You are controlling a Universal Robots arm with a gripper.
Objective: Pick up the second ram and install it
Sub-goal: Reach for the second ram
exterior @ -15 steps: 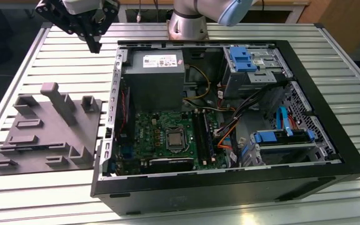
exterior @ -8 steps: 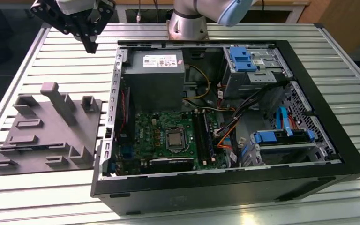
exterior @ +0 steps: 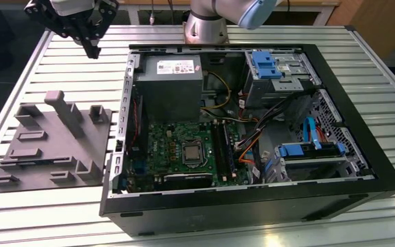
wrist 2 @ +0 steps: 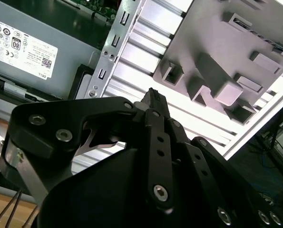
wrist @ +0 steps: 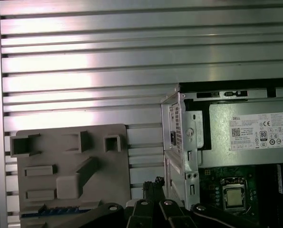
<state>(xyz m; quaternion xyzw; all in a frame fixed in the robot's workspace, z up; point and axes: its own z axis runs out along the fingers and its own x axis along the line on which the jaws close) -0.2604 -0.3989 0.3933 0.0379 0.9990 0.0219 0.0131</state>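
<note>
The second ram (wrist: 60, 209) shows in the first wrist view as a thin blue-green strip lying along one edge of the grey moulded tray (wrist: 70, 147), partly covered by the gripper's black body. In the exterior view my gripper (exterior: 92, 50) hangs high over the table's far part, towards the exterior view's left, beyond the tray (exterior: 53, 149) and beside the open computer case (exterior: 249, 206). Its fingers (wrist 2: 153, 97) are pressed together with nothing between them. The gripper (wrist: 153, 183) is well apart from the ram.
Inside the case lie the grey power supply (exterior: 170, 85), the motherboard with its processor (exterior: 193, 153) and black memory slot rails (exterior: 222, 149), blue drive brackets (exterior: 266, 64) and orange and blue cables (exterior: 249, 149). The ribbed aluminium table (exterior: 67, 77) surrounds tray and case.
</note>
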